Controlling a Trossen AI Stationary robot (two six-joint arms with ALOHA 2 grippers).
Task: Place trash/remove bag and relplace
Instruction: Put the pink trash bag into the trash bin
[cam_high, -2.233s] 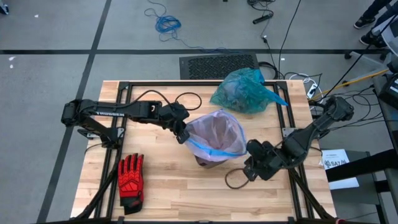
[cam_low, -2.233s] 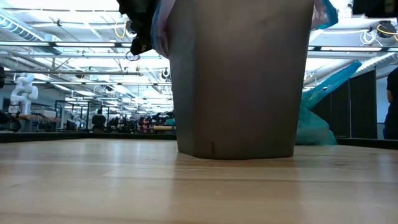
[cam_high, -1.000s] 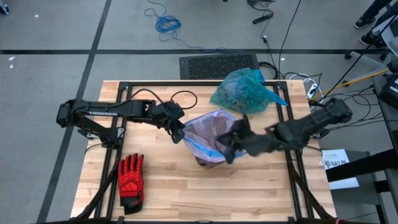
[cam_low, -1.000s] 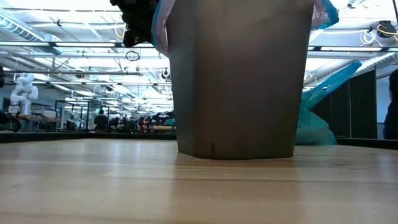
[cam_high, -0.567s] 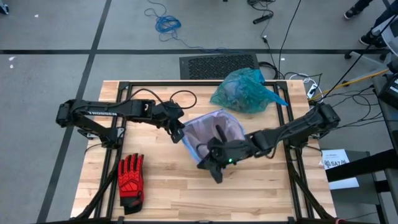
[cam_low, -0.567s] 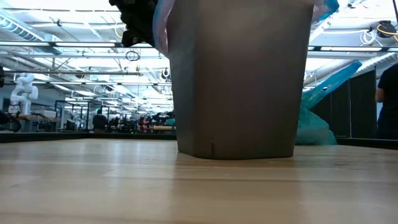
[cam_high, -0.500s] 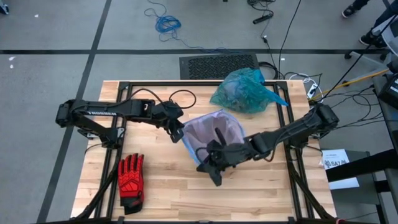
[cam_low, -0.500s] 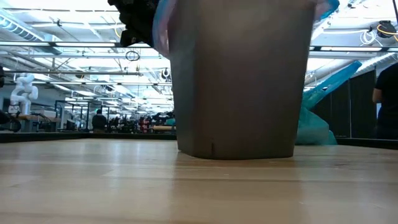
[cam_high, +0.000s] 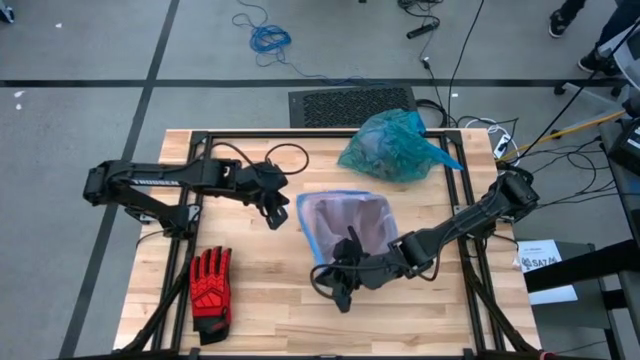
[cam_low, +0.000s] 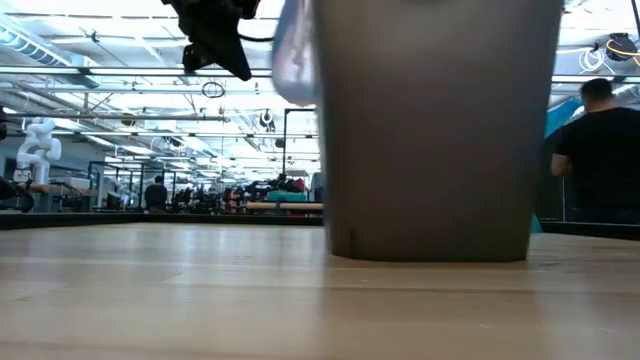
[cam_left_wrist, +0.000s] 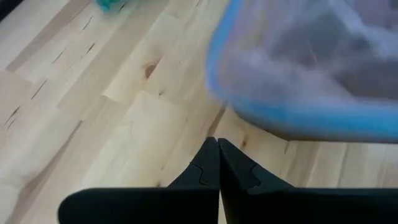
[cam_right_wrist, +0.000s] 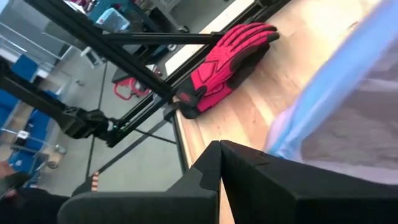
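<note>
Liner loose on bin, both grippers pinched together on nothing.
Right gripper (cam_high: 338, 285) at lilac liner (cam_high: 345, 222) near rim, left gripper (cam_high: 272, 208) just clear; I risk tipping the bin (cam_low: 435, 130). Teal bag (cam_high: 392, 146) sits beyond.

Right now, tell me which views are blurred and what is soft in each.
Left wrist view: the lilac bag is smeared, while the wood grain is sharper. Right wrist view: the same bag's blue rim is soft, but the red glove is clear. Low view: the bin has fuzzy edges.
</note>
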